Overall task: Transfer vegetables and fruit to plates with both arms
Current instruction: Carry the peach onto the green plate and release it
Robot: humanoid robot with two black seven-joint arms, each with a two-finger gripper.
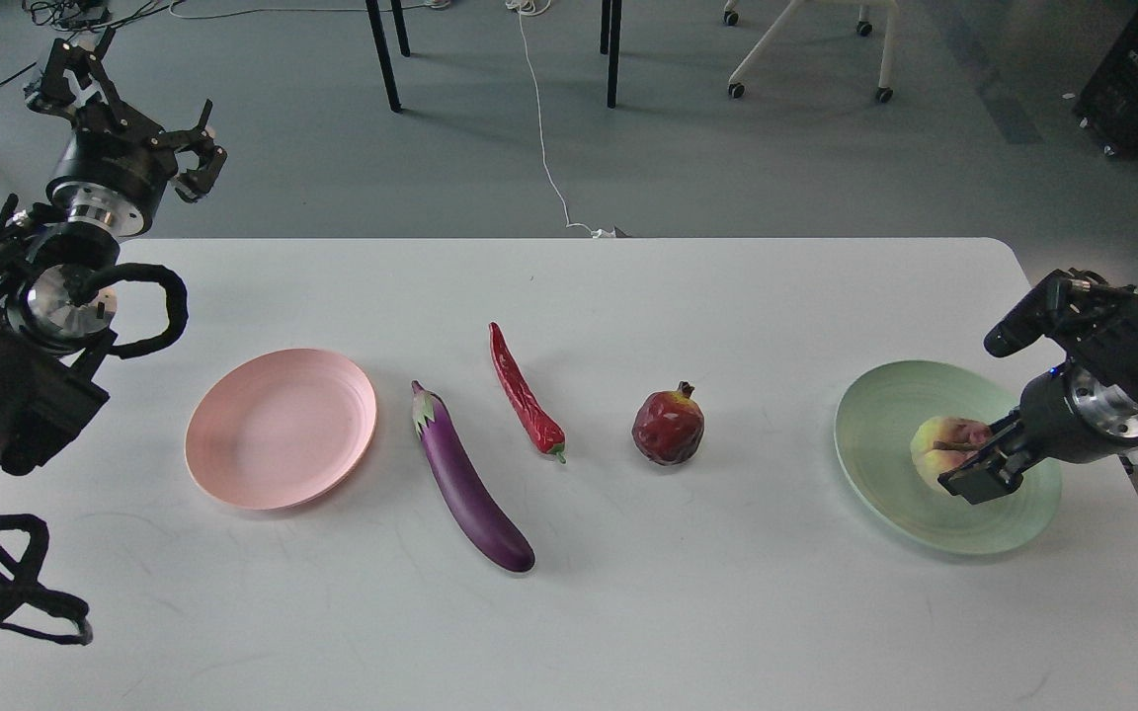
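My right gripper (969, 464) is shut on the yellow-green peach (934, 442) and holds it over the middle of the pale mint green plate (875, 464) at the right. The dark red pomegranate (668, 427) sits left of that plate. The red chili pepper (525, 393) and the purple eggplant (468, 481) lie in the middle of the white table. The pale pink plate (278, 427) is bare at the left. My left gripper (129, 94) is open and empty, raised beyond the table's far left corner.
The white table (569, 612) ends close to the green plate on the right. Chair and table legs (386, 54) and a white cable (544, 148) are on the floor behind.
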